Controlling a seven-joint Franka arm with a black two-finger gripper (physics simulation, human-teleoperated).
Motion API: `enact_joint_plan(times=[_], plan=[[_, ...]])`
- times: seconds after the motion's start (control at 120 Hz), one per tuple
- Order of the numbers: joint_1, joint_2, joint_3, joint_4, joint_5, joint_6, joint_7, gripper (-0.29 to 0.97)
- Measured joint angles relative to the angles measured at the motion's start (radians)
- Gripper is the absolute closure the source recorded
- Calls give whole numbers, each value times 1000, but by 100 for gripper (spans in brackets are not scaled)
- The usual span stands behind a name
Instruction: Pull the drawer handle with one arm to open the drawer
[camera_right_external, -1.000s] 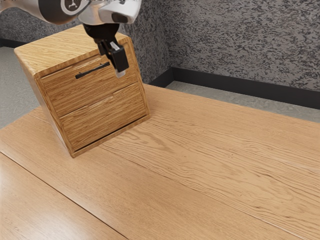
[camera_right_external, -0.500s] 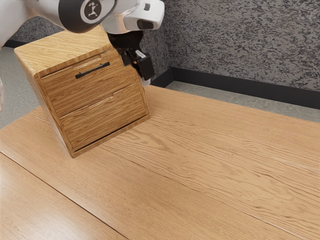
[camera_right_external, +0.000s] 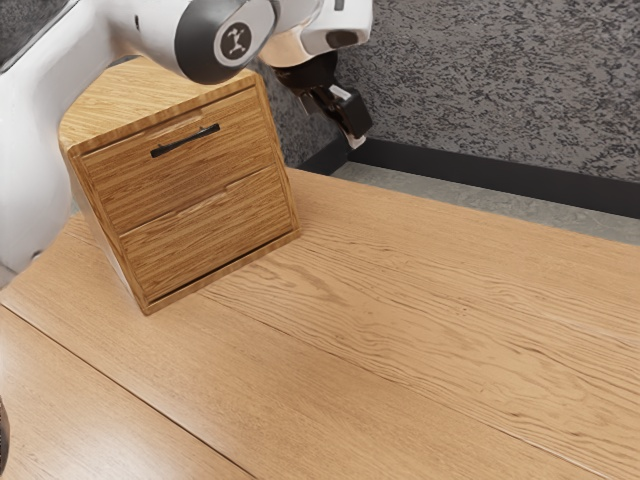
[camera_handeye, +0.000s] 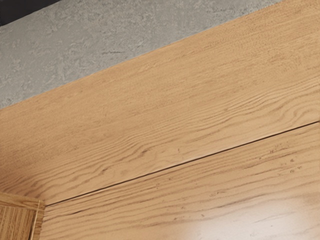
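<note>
Gripper (camera_right_external: 354, 132) hangs in the air off the exterior view's right of the cabinet (camera_right_external: 180, 200), up at about the height of the cabinet top, in front of the speckled grey wall (camera_right_external: 500, 70). It points down and toward that view's right, at a slant. Can't tell from this angle whether it's open or shut. It touches nothing and nothing is seen in its grasp.

Arm (camera_right_external: 225, 35) comes in from the upper left. Its white body rises along the left edge, a grey joint sits over the cabinet's top, and the wrist reaches past the cabinet's upper right corner.

Drawer handle (camera_right_external: 185, 140), a thin black bar, sits on the top drawer (camera_right_external: 175, 165), well apart from the gripper, w/ the cabinet's right edge between them. Top drawer front looks flush w/ the cabinet face, i.e. shut. Lower drawer (camera_right_external: 205, 235) is below it, also flush. Cabinet stands on the wooden table (camera_right_external: 420, 330) near its back left part.

Wrist view looks down on table planks (camera_handeye: 175, 110) w/ a dark seam (camera_handeye: 200, 159) running across, grey floor (camera_handeye: 75, 45) beyond the table edge, and a bit of cabinet corner (camera_handeye: 17, 222).
</note>
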Motion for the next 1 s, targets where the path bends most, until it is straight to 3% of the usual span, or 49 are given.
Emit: enact_joint_plan(times=[0.1, 0.3, 0.558, 0.792, 0.892, 1.0], plan=[[-1, 33, 19, 17, 9, 57, -14, 0], [0, 45, 115, 36, 100, 91, -55, 0], [3, -30, 119, -2, 259, -27, -87, 0], [5, -30, 100, -5, 315, -56, -42, 0], [2, -34, 88, -7, 406, -100, -22, 0], [7, -32, 88, -28, 454, -138, 37, 0]])
